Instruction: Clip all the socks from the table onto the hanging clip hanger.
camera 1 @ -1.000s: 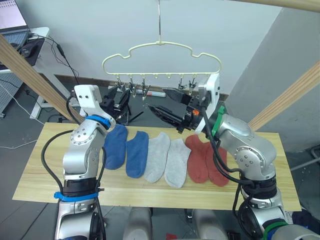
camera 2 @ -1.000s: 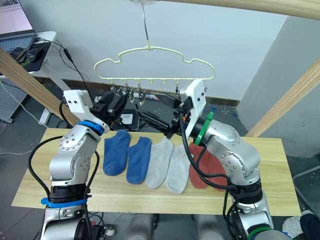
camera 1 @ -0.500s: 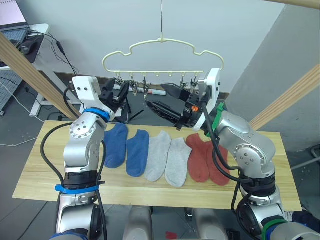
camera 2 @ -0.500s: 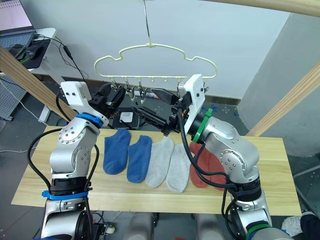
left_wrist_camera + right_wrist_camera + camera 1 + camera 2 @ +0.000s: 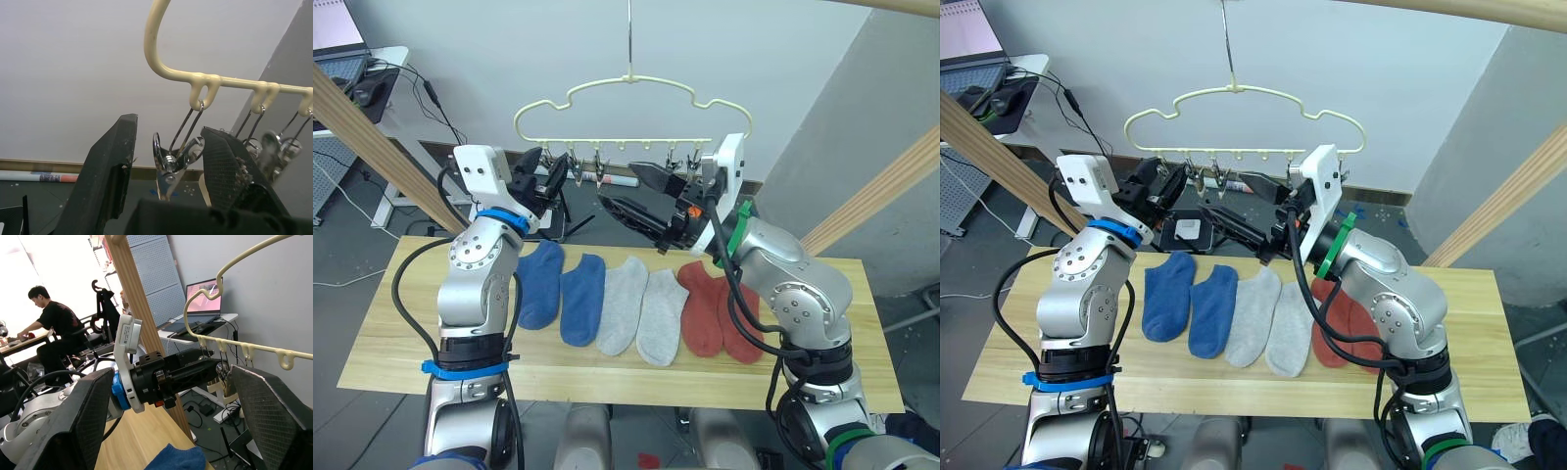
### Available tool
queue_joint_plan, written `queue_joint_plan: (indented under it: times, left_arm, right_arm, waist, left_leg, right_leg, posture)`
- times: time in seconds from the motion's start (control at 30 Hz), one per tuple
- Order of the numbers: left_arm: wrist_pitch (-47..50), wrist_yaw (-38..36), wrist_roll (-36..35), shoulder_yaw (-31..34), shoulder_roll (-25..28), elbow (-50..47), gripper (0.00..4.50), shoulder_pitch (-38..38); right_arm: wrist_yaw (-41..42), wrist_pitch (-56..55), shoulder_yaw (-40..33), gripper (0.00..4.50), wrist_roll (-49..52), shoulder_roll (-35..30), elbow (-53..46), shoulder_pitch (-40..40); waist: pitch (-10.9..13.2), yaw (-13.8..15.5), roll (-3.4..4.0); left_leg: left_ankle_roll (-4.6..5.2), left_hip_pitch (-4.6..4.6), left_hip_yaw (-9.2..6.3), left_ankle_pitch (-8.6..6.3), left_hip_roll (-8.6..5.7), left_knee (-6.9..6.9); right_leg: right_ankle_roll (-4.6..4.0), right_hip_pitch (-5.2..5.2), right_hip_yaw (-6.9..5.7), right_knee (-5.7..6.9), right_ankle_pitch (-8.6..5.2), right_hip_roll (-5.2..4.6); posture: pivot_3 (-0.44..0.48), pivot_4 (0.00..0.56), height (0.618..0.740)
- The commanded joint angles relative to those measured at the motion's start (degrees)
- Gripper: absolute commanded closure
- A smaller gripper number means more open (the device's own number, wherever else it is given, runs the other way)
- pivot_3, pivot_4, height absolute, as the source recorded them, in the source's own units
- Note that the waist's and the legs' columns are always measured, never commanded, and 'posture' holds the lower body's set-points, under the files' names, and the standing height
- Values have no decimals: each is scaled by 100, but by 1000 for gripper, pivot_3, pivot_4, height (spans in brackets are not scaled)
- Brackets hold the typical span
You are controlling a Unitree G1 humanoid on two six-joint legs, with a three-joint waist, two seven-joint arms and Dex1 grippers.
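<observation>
You've got six socks in a row on the pale wood tabletop [image 5: 401,343]: two blue socks [image 5: 560,292], two grey socks [image 5: 641,313], two rust-red socks [image 5: 715,315], pairs touching. The cream cloud-shaped clip hanger [image 5: 628,98] hangs above them, its metal clips [image 5: 172,161] all empty.

Soft matt knit socks [image 5: 625,304] lie on pale grained wood table [image 5: 401,333] (hanger [image 5: 631,108] glossy cream, clips [image 5: 171,161] shiny metal).
</observation>
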Motion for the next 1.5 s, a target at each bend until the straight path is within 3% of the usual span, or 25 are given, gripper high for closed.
queue_joint_plan:
  times: [0.03,0.17,0.3,0.5,0.6,0.77,1.0,1.3,1.5]
  left_arm:
    - [-123,-55,-92,22,-1,-215,2547,-113]
    - [-85,-88,-128,30,-22,-239,3647,-119]
    - [-60,-44,-144,45,-66,-258,4424,-110]
    - [11,9,-51,18,-1,-281,4451,-71]
    - [3,6,4,7,49,-289,4451,34]
    - [49,-43,-29,-23,44,-336,4451,143]
    - [90,-78,-27,-55,82,-337,4451,138]
    - [116,-107,-30,-25,149,-382,4451,198]
    - [97,-118,-14,-9,161,-320,4451,145]
  right_arm:
    - [-8,-59,-48,507,147,20,-298,-87]
    - [-49,-17,-88,507,200,33,-297,-21]
    - [-91,73,-96,507,267,-41,-404,137]
    - [-398,74,47,507,-496,-789,-467,1147]
    - [-576,-138,56,507,-1256,-1376,-96,1905]
    - [-793,-378,71,507,-2118,-1785,988,2359]
    - [-935,-158,-13,507,-2522,-1634,1945,2271]
    - [-767,-66,93,507,-2782,-1637,2187,2595]
    - [-686,-121,-81,2395,-2855,-1661,2386,2730]
  waist:
    - [13,0,0]
    - [18,0,0]
    - [20,-1,0]
    - [21,31,0]
    - [24,24,-1]
    - [30,-41,1]
    - [33,-113,0]
    - [32,-111,0]
    - [31,-111,-2]
  left_leg:
    - [0,0,0,0,0,0]
    - [0,0,0,0,0,-1]
    - [0,-1,0,0,0,-1]
    - [0,-2,-1,0,-1,-2]
    - [-1,-4,5,0,-9,-2]
    - [-1,1,14,1,-3,0]
    - [-2,1,17,1,-4,-1]
    - [-2,1,17,1,-5,2]
    - [-2,1,17,1,-7,8]
  right_leg:
    - [0,0,0,0,0,0]
    - [0,0,0,-1,0,0]
    - [0,0,0,-2,0,0]
    - [1,1,-1,-6,-1,-1]
    - [2,1,5,-10,-1,-9]
    - [6,-2,18,-9,0,-1]
    - [9,-3,24,-8,2,1]
    - [13,0,25,-11,4,0]
    - [19,3,27,-12,7,0]
  posture:
    - [56,375,740]
    - [56,376,740]
    - [57,376,740]
    - [60,377,740]
    - [60,377,740]
    - [60,377,740]
    - [67,370,740]
    - [73,363,740]
    - [72,360,740]
